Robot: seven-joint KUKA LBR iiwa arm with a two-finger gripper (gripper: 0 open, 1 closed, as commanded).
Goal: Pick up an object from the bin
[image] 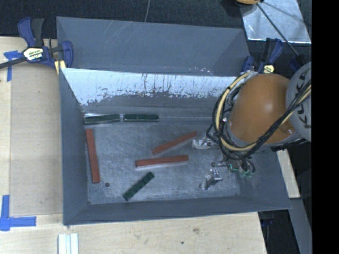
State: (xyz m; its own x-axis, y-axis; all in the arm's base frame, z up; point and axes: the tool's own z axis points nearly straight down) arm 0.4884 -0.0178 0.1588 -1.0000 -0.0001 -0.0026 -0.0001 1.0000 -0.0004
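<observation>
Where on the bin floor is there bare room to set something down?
Bare floor lies between the left brown bar and the middle brown bars, and along the front between the loose green bar and the gripper. The right side under the arm is crowded.

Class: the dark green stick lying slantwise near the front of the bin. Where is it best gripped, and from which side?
Take the dark green stick at its middle, coming straight down from above, with the gripper turned so it closes across the narrow width. It lies flat, apart from the brown sticks, with bare floor along both long sides; its lower end nears the front wall.
</observation>
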